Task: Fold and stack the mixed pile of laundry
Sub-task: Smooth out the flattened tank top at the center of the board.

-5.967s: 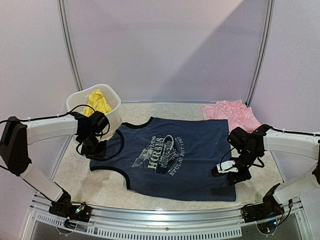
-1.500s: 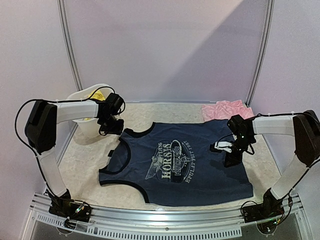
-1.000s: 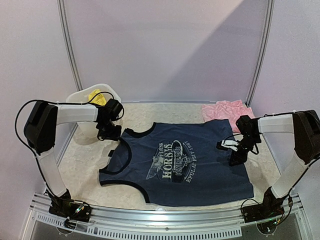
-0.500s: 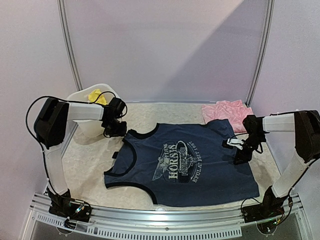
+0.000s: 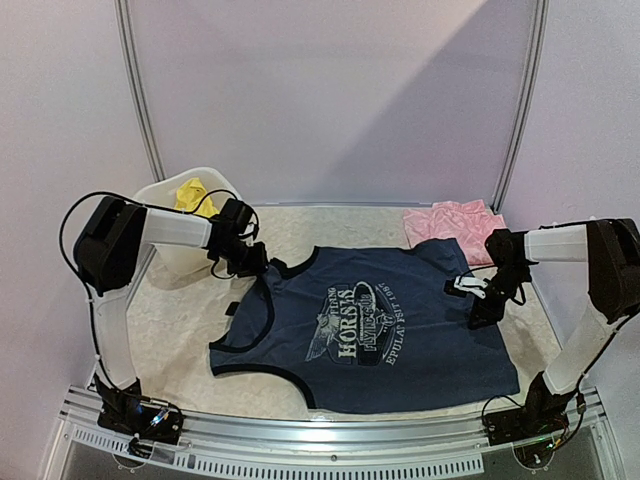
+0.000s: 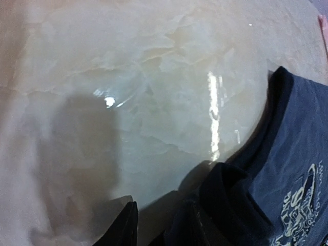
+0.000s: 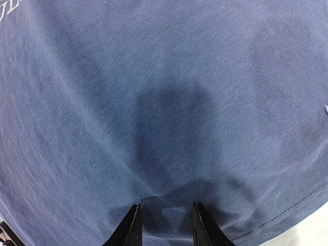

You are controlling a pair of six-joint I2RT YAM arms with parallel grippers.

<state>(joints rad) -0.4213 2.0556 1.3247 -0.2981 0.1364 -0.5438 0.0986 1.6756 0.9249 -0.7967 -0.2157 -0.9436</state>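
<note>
The navy top (image 5: pixel 370 330) with its pale horse print lies spread flat at mid-table. My left gripper (image 5: pixel 255 265) is at its far-left shoulder strap. In the left wrist view the bunched strap (image 6: pixel 225 197) rises against the right finger, but my left gripper (image 6: pixel 159 211) does not hold it yet. My right gripper (image 5: pixel 483 305) is at the top's right edge. In the right wrist view the navy cloth (image 7: pixel 154 77) puckers between the narrow-set fingers of my right gripper (image 7: pixel 165 209). The pink ruffled piece (image 5: pixel 452 220) lies at the back right. A yellow piece (image 5: pixel 190 193) sits in the tub.
The white plastic tub (image 5: pixel 175 250) stands at the back left, just behind the left arm. The pale marbled table (image 5: pixel 170 320) shows bare to the left of the top. Metal frame posts (image 5: pixel 520 110) rise at the back, and a rail (image 5: pixel 330 440) runs along the near edge.
Both grippers have shifted to the right and slightly away, and the navy top has slid with them. Its right corner now lies closer to the pink piece.
</note>
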